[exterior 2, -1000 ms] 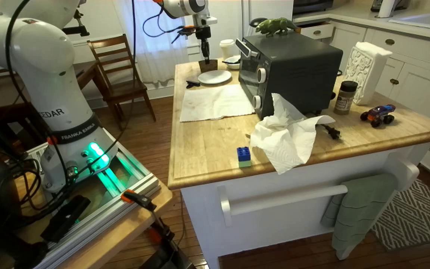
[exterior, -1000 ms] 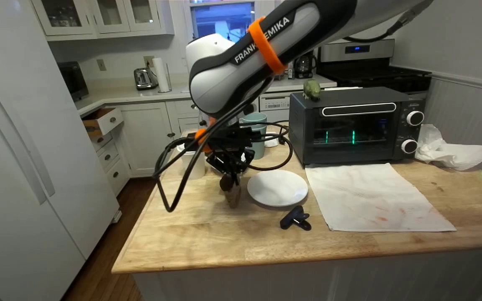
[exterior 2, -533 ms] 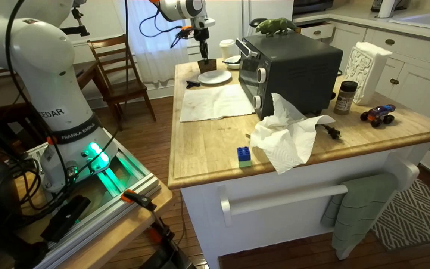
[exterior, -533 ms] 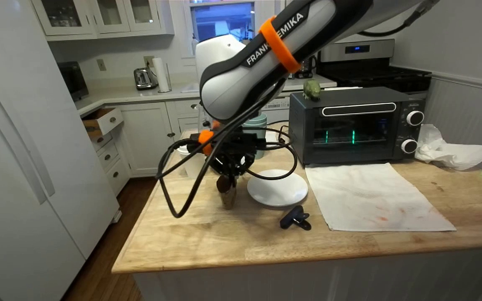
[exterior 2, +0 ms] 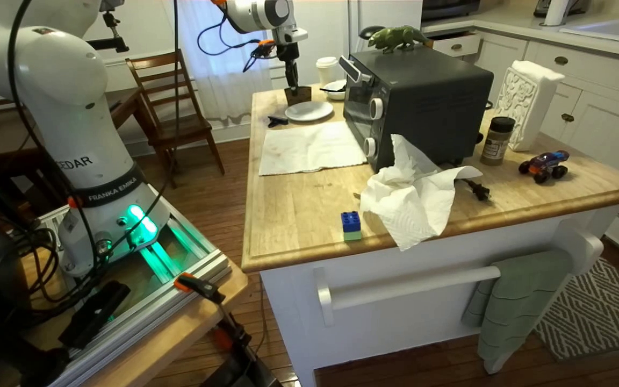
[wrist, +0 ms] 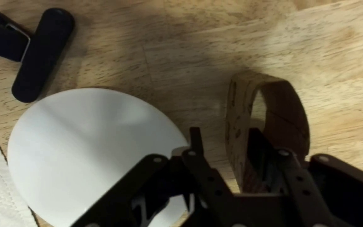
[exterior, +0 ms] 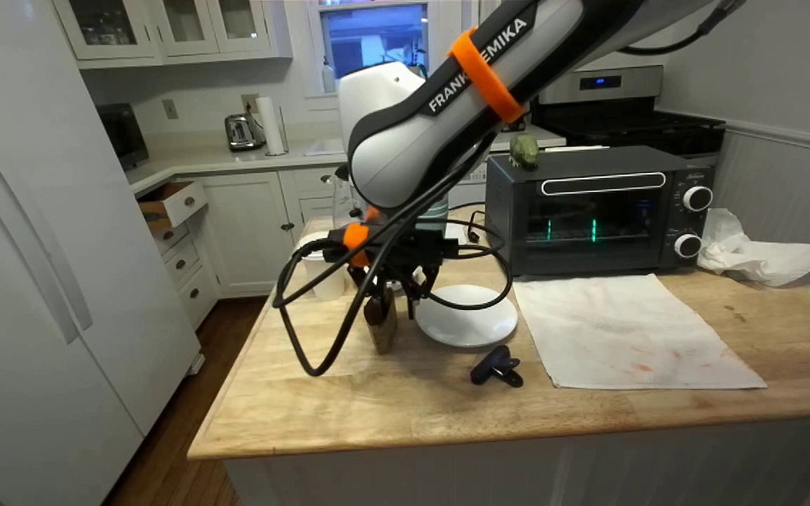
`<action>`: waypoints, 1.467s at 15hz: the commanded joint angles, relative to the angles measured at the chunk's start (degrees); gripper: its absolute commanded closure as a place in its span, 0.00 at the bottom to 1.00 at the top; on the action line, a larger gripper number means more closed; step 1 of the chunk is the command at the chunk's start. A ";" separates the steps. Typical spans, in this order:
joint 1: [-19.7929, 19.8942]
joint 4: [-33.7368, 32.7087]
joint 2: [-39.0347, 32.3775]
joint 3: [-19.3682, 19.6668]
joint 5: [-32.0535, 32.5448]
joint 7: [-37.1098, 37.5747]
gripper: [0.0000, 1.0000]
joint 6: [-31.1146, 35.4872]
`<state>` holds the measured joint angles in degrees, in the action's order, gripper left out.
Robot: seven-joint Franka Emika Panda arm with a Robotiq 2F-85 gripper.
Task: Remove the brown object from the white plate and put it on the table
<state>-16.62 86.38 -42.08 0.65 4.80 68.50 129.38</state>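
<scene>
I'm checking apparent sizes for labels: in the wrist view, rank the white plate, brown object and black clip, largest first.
1. white plate, clearly
2. brown object, partly hidden by the gripper
3. black clip, reaching the left edge

The brown object seems nearer the camera than the clip, so true sizes may differ.

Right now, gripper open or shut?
Open. Wrist view: the gripper has its fingers apart, the table showing between one and the brown object.

In an exterior view we have the hollow brown sleeve (exterior: 383, 330) upright on the wood table (exterior: 349, 411), between round white plate (exterior: 470, 320) and table's left edge.
</scene>
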 commanded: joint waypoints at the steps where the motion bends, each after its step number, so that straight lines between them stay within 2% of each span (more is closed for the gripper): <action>1: 0.31 4.08 4.32 -0.99 -1.81 -1.55 0.26 -0.25; 4: -0.01 4.66 6.45 -1.43 -1.67 -1.70 0.05 -0.19; 6: -0.19 4.17 7.17 -1.61 -1.56 -1.38 0.00 -0.83; 7: -0.30 3.59 7.11 -1.50 -1.53 -0.59 0.22 -0.69; 8: -0.32 3.01 6.94 -1.44 -1.61 0.00 0.30 -0.44; 9: -0.29 2.69 6.81 -1.37 -1.57 0.19 0.31 0.03; 10: -0.18 2.08 6.42 -1.39 -1.73 0.37 0.37 0.01; 16: -0.29 0.29 3.93 -0.58 -1.36 3.08 0.81 1.75; 19: -0.59 -0.36 2.31 -0.47 -1.42 4.67 0.99 2.71; 22: -1.23 -1.29 0.67 -0.06 -0.92 6.45 1.00 4.28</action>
<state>-16.86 87.60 -39.04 -0.21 4.63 72.78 132.05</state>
